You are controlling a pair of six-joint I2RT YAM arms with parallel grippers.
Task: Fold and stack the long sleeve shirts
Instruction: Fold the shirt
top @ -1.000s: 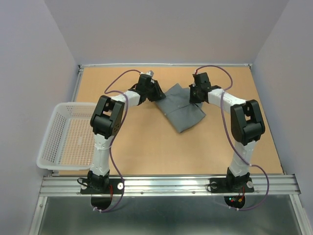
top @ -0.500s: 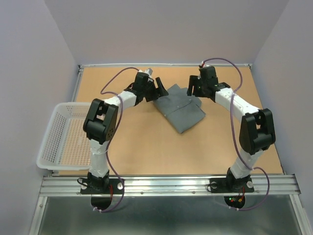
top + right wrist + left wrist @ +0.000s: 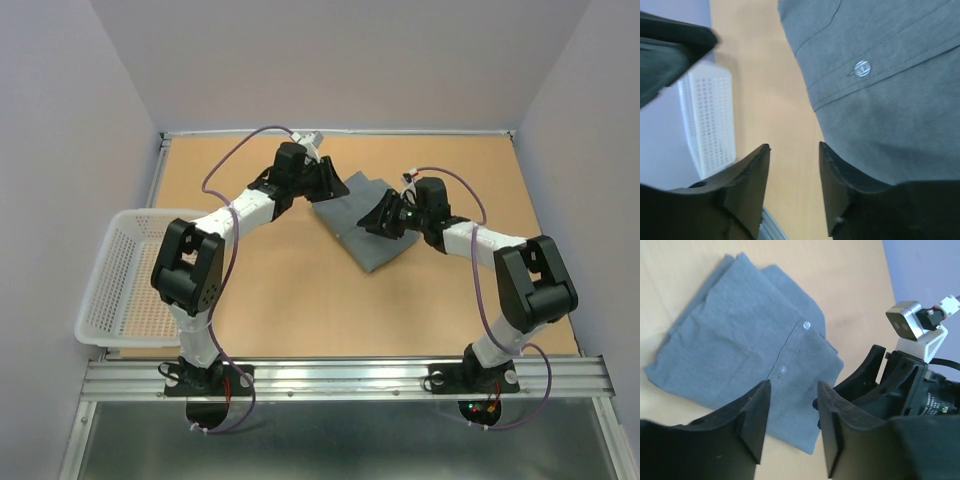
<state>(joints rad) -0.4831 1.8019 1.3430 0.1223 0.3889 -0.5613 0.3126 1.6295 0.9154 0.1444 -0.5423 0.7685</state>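
The long sleeve shirt (image 3: 362, 245) is a mid-grey button-up, lying folded into a compact rectangle on the tan table, its pale buttons (image 3: 805, 325) facing up. My left gripper (image 3: 334, 186) hovers over the shirt's far left edge. In the left wrist view it (image 3: 792, 392) is open, with only the shirt (image 3: 740, 350) showing beyond the gap. My right gripper (image 3: 374, 224) sits low over the shirt's middle, pointing left. In the right wrist view it (image 3: 793, 147) is open and empty, with bare table between the fingers and the shirt (image 3: 880, 75) beside its right finger.
A white plastic mesh basket (image 3: 118, 250) hangs off the table's left edge and also shows in the right wrist view (image 3: 710, 115). The right arm's wrist (image 3: 910, 385) is close to the left gripper. Lilac walls enclose the table on three sides.
The right gripper has let go at the shirt's far right corner and swung nearer, low over the shirt's middle. The left gripper rose and shifted slightly toward the far edge. The shirt stays folded.
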